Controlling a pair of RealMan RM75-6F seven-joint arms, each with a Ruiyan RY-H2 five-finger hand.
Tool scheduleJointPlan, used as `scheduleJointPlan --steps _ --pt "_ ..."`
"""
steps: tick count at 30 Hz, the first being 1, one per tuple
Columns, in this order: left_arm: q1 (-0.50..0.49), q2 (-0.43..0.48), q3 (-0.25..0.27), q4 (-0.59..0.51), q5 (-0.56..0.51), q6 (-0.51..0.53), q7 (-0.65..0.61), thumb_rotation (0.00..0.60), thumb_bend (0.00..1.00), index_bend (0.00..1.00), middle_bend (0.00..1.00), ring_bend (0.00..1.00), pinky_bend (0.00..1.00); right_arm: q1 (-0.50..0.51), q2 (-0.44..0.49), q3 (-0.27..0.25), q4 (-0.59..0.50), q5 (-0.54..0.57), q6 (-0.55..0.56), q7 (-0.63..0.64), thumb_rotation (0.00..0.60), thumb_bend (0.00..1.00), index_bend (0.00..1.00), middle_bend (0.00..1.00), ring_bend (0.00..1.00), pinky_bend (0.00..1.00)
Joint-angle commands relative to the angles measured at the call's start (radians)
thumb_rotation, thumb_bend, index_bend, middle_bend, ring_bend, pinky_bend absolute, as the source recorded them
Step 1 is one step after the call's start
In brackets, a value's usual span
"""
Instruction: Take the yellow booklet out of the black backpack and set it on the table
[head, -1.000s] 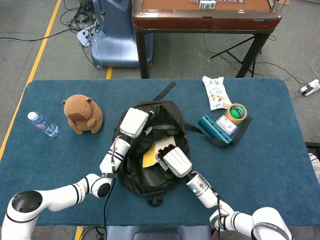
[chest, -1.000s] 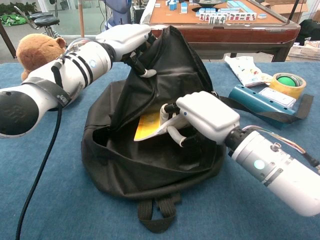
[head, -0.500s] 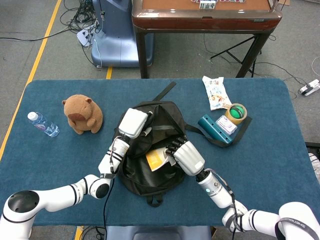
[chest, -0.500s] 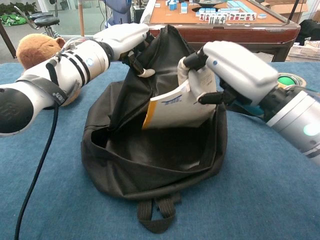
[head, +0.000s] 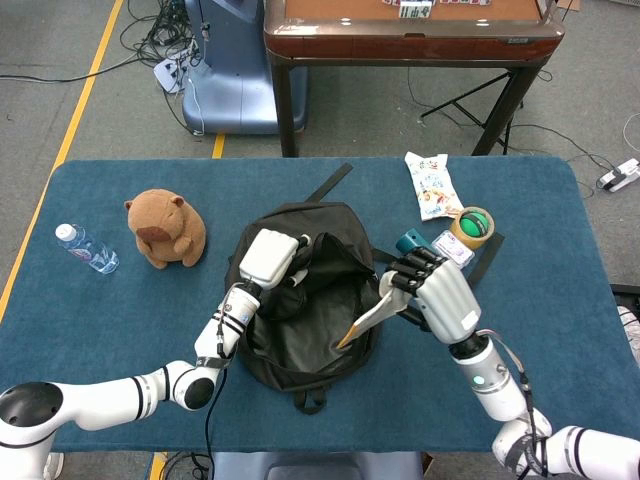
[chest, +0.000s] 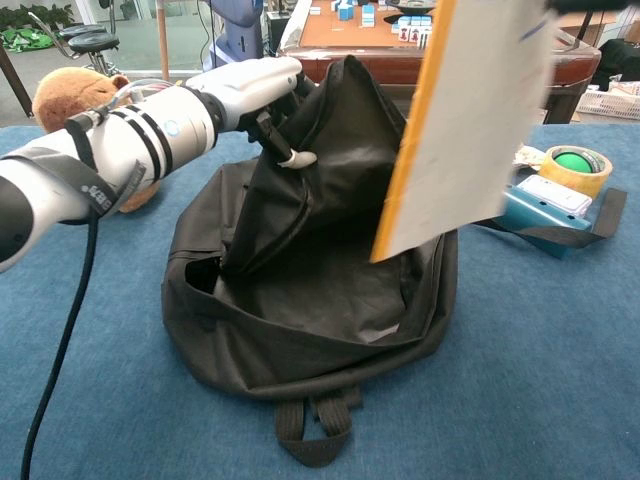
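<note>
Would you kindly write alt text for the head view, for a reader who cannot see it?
The robot's right hand holds a thin yellow booklet lifted clear above the open black fabric backpack, while its left hand grips the bag's upper flap. On the blue table also sit a brown plush toy, a water bottle and a tape roll.

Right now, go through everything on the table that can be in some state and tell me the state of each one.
yellow booklet: out of the bag, held in the air
black backpack: open, flap held up
left hand: grips the backpack flap
right hand: holds the booklet
water bottle: standing upright, capped
tape roll: lying flat
snack packet: lying flat
</note>
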Motion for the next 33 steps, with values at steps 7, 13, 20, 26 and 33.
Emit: scheduleJointPlan --steps 7,13,20,26,33 --pt "0.013 0.164 0.075 -0.279 -0.139 -0.049 0.173 0.6 0.23 0.32 0.54 0.54 0.53 -0.069 0.169 0.053 -0.077 0.065 0.031 0.027 0.6 0.59 0.73 0.64 0.55 0.49" --pt "0.019 0.229 0.102 -0.396 -0.136 0.004 0.221 0.6 0.21 0.18 0.43 0.45 0.47 -0.101 0.222 0.04 -0.056 0.107 -0.002 0.039 0.6 0.59 0.73 0.64 0.55 0.49" --pt "0.052 0.323 0.109 -0.494 -0.119 0.047 0.19 0.6 0.19 0.15 0.4 0.44 0.46 -0.144 0.244 -0.009 -0.04 0.13 -0.041 0.093 0.6 0.59 0.73 0.64 0.55 0.49" --pt "0.089 0.368 0.112 -0.487 -0.091 0.08 0.125 0.6 0.19 0.15 0.4 0.44 0.45 -0.142 0.244 -0.039 -0.041 0.175 -0.139 0.176 0.6 0.59 0.73 0.63 0.55 0.5" --pt "0.148 0.392 0.112 -0.459 -0.027 0.136 0.021 0.6 0.19 0.16 0.4 0.44 0.45 -0.083 0.195 -0.042 0.0 0.246 -0.313 0.202 0.6 0.59 0.73 0.62 0.55 0.5"
